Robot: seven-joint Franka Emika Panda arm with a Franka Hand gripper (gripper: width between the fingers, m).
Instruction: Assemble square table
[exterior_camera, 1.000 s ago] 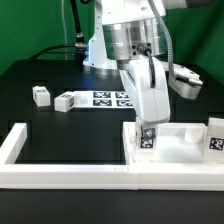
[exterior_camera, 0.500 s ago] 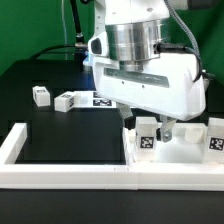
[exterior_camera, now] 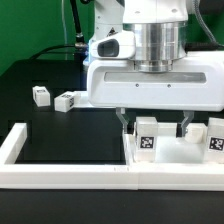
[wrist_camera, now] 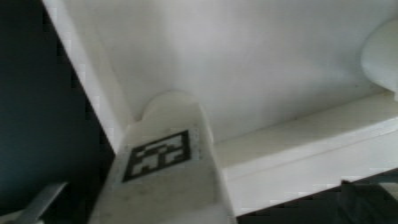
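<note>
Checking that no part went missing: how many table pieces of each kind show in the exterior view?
Leg blocks: 4 (two loose, two upright)
Square top: 1
Total: 5

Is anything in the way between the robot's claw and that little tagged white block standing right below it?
Nothing visible does. The gripper hangs open, straddling the upright leg block, with only clear air between its jaws and the block's sides.
</note>
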